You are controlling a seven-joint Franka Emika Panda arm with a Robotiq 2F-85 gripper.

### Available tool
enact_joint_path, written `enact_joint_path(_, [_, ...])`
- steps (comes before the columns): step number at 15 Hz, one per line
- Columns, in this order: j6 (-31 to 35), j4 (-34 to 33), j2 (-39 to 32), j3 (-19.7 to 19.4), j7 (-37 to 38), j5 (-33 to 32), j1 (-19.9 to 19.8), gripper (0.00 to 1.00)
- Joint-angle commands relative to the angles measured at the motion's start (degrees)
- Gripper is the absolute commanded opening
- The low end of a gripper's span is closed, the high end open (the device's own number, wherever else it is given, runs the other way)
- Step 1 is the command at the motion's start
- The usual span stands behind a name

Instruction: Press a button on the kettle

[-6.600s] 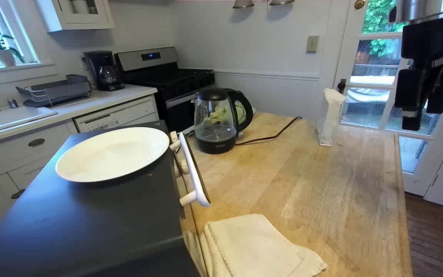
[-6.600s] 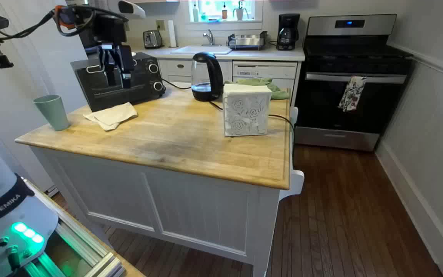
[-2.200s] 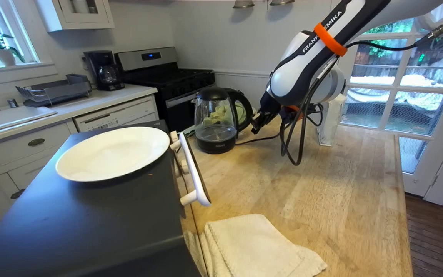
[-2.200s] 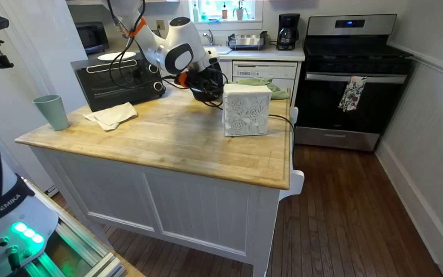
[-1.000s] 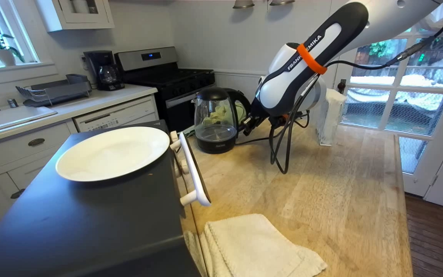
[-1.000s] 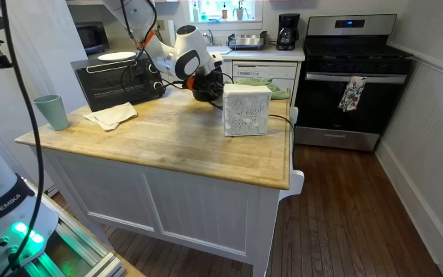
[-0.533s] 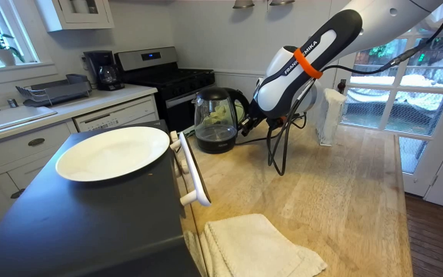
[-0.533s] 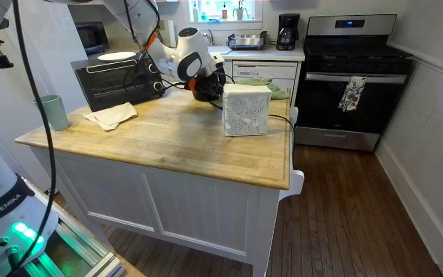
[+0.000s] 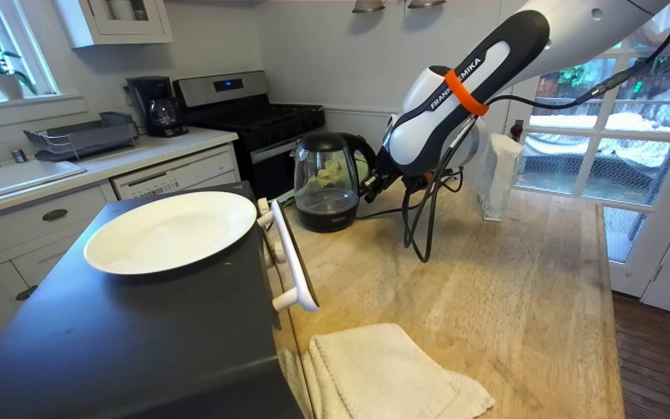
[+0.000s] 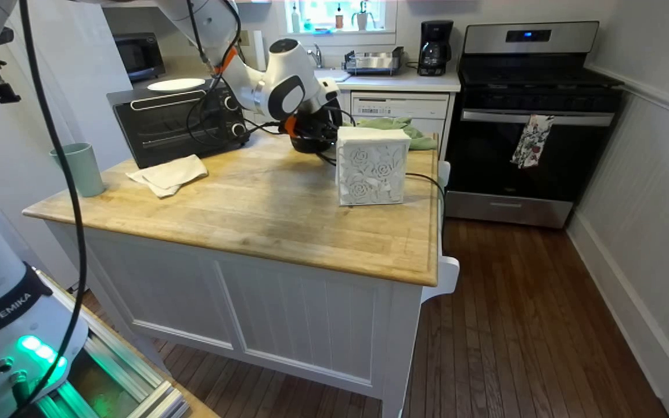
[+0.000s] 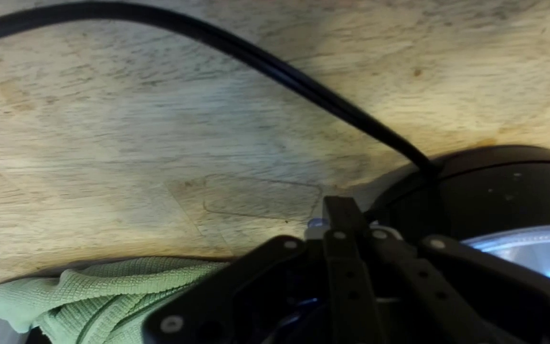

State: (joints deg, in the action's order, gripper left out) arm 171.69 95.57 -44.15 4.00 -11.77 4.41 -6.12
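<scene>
Robot's gripper (image 11: 358, 220) was closed, with nothing seen in its grip, just beside the handle (image 9: 362, 144) of the kettle (image 9: 324, 181); whether they touched, one could not tell. This kettle stood upright on the wooden table (image 9: 486, 279), its cord (image 11: 275, 67) lying across the wood.

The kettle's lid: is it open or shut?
Shut: in an exterior view, the black lid sits flat atop the glass kettle.
</scene>
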Motion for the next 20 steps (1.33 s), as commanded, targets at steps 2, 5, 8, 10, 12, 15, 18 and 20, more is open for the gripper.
enact_joint_path(2, [0.01,6.15,5.62,-1.08,3.79,-0.98,0.64,0.0])
enact_joint_path(5, [-3.52,9.94,9.32,-1.28,5.19,-0.64,0.85,0.0])
enact_joint_path(8, [-6.77,14.43,13.77,-0.65,5.42,-0.32,0.51,0.0])
enact_joint_path(10, [-6.19,17.68,16.92,-0.13,4.61,-0.21,0.29,0.0])
enact_joint_path(12, [-5.32,20.93,20.37,0.66,4.17,0.3,0.06,0.0])
enact_joint_path(15, [-5.25,25.49,25.81,1.53,3.73,1.02,-0.15,0.0])
enact_joint_path(18, [-5.41,30.62,32.14,3.4,2.15,3.6,-1.3,0.0])
enact_joint_path(20, [-5.37,33.88,36.44,6.82,-1.6,8.39,-4.0,0.27])
